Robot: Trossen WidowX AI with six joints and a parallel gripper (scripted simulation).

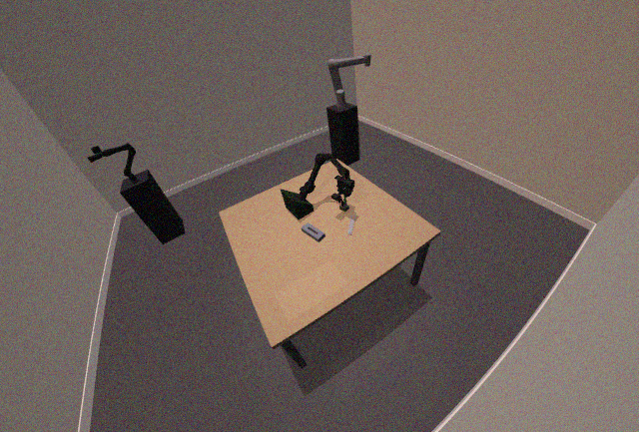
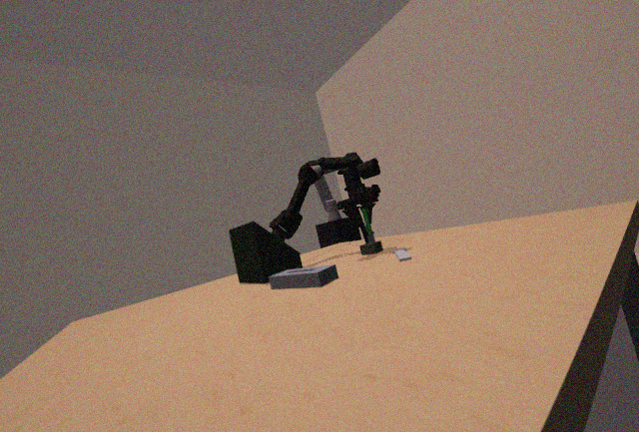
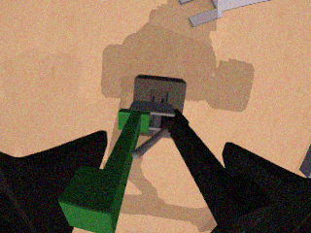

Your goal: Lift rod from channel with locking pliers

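The locking pliers (image 1: 343, 204) (image 2: 366, 219) (image 3: 123, 150) stand upright, jaws down, in the small dark holster (image 2: 371, 248) (image 3: 160, 83). One handle is green, the other black, and they spread apart upward. My gripper (image 1: 341, 198) (image 2: 359, 207) (image 3: 167, 144) is open and points down over the pliers. Its fingers stand on either side of the two handles, with a gap to each in the wrist view. The grey channel block (image 1: 319, 236) (image 2: 305, 279) (image 3: 306, 165) lies on the table with its narrow slot facing up. The rod cannot be made out in the slot.
A light grey flat forked piece (image 1: 351, 226) (image 2: 402, 254) (image 3: 238, 4) lies near the holster. A dark wedge-shaped block (image 1: 297, 205) (image 2: 263, 254) stands by my arm's base, close to the channel block. Two other arms stand on pedestals off the table (image 1: 279, 282).
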